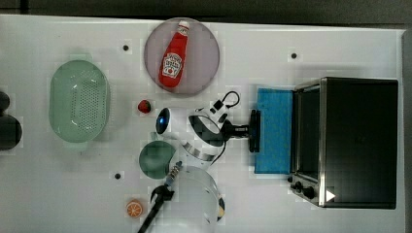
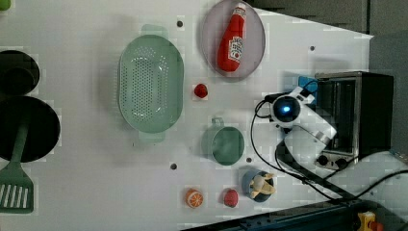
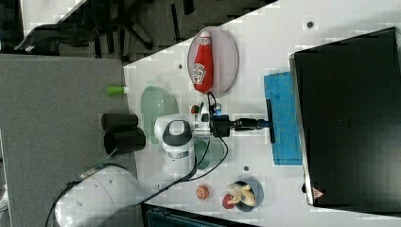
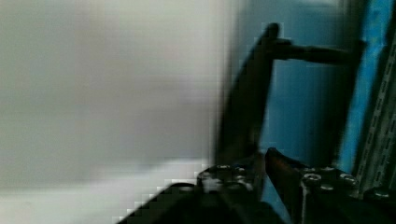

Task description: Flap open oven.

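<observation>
The oven [image 1: 359, 141] stands at the top view's right, black-topped with a silver frame and small knobs [image 1: 303, 188]. Its blue glass door [image 1: 274, 131] is folded down almost flat onto the table, and the dark bar handle [image 1: 254, 131] runs along its free edge. My gripper [image 1: 250, 130] slants down from the arm to the middle of that handle. In the wrist view the handle [image 4: 247, 102] passes between the fingers [image 4: 280, 168], which are shut on it. The right view shows the gripper [image 3: 265, 124] at the handle [image 3: 270, 106] of the lowered door [image 3: 283, 94].
A ketchup bottle [image 1: 175, 53] lies on a grey plate [image 1: 199, 80] behind the arm. A green colander [image 1: 77, 102], a strawberry [image 1: 144, 106], a green cup [image 1: 156, 159] and an orange slice [image 1: 134, 209] lie towards the top view's left. A bowl with a banana [image 2: 257, 185] sits near the arm's base.
</observation>
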